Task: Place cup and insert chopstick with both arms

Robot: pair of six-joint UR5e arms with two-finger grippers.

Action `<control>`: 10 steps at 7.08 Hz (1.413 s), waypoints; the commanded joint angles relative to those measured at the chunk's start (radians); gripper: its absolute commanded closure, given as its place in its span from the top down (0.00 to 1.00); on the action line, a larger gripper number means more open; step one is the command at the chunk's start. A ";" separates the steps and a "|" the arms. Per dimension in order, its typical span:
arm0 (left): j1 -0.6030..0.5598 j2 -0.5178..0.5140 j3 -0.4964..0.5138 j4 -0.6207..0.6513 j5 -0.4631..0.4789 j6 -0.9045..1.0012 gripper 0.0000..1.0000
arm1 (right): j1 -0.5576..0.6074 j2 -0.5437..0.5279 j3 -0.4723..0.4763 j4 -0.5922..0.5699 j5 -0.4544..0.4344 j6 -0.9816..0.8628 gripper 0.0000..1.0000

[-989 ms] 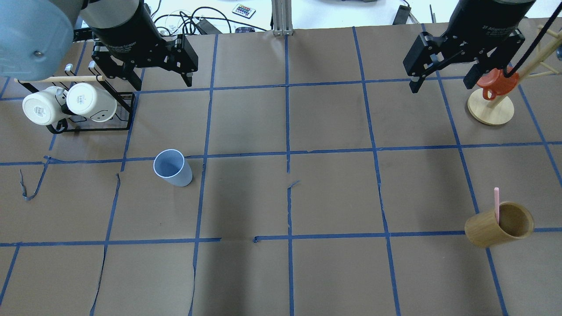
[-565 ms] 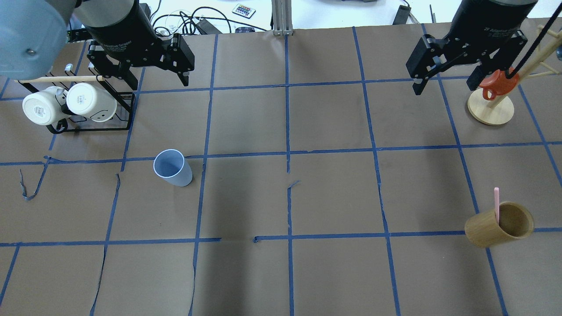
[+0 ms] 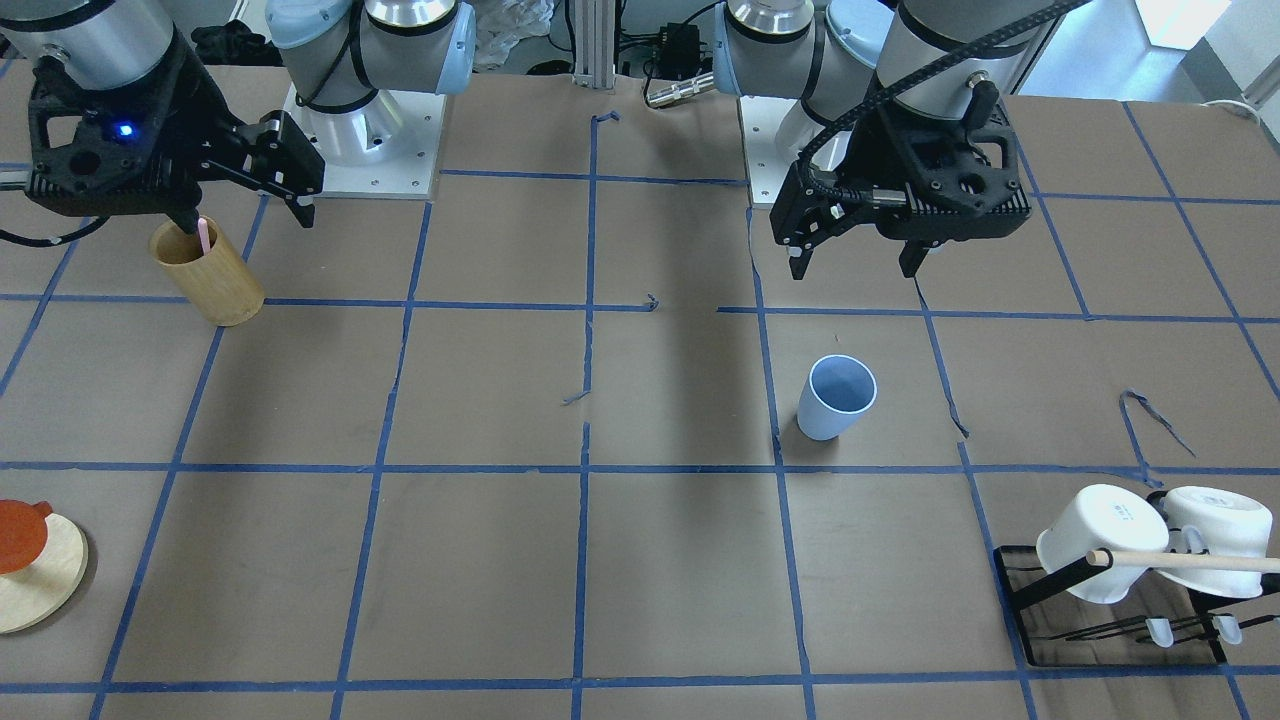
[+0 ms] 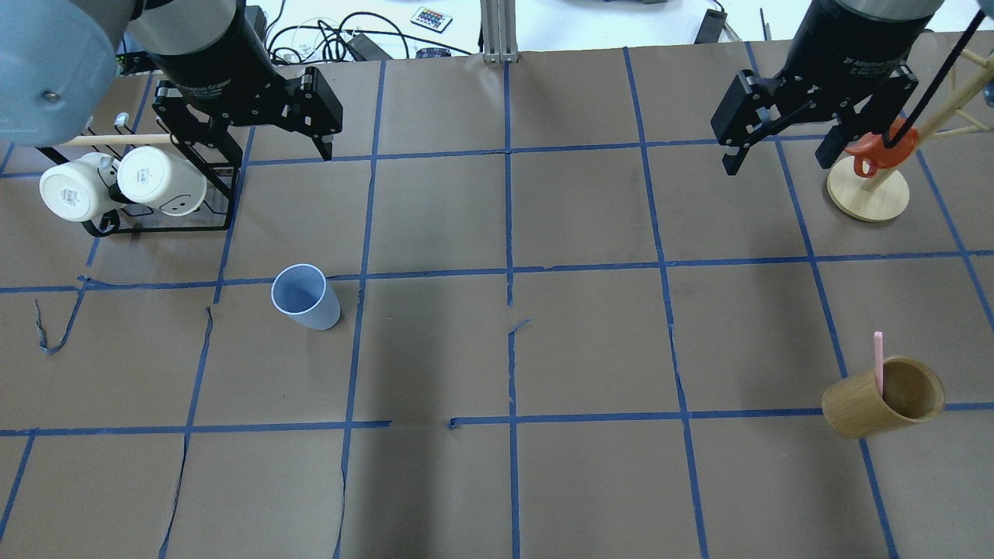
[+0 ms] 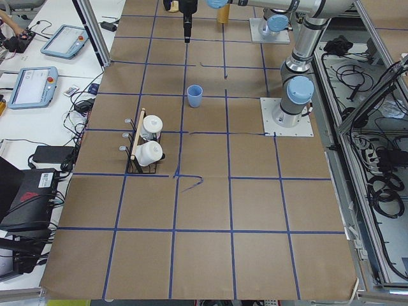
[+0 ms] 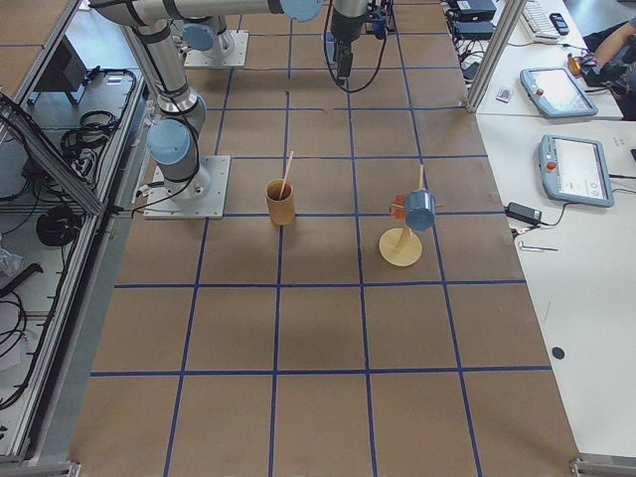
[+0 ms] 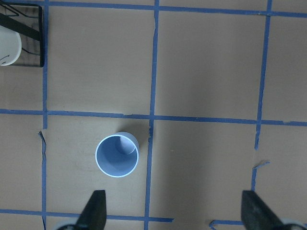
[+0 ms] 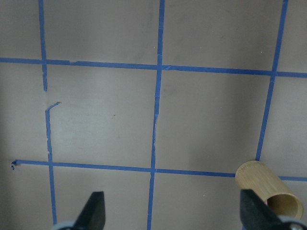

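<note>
The light-blue cup (image 4: 305, 297) stands upright on the left half of the table, and shows too in the front view (image 3: 838, 397) and the left wrist view (image 7: 117, 155). The pink chopstick (image 4: 878, 361) stands in a tan bamboo holder (image 4: 881, 397) at the near right. My left gripper (image 4: 279, 151) is open and empty, high above the table beyond the cup. My right gripper (image 4: 776, 161) is open and empty, high over the right side. In the front view the right gripper (image 3: 247, 220) hangs over the holder (image 3: 207, 272).
A black rack (image 4: 155, 217) with two white mugs and a tan wooden rod stands at the far left. A wooden mug tree (image 4: 868, 190) with an orange-red mug (image 4: 877, 147) stands at the far right, well away from my right gripper. Blue tape lines cross the brown table.
Both grippers have shifted slightly above the far part of the table and stay open. The cup, the chopstick and the holder have not moved.
</note>
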 commanded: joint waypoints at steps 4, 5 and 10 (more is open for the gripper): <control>0.023 0.013 -0.064 0.009 -0.006 0.058 1.00 | 0.000 0.005 0.008 0.009 -0.013 0.002 1.00; 0.023 0.017 -0.078 0.034 0.000 0.104 1.00 | -0.003 0.002 0.008 0.013 -0.016 0.002 1.00; 0.258 -0.012 -0.362 0.355 0.000 0.169 1.00 | -0.285 0.017 0.235 -0.031 -0.105 -0.001 1.00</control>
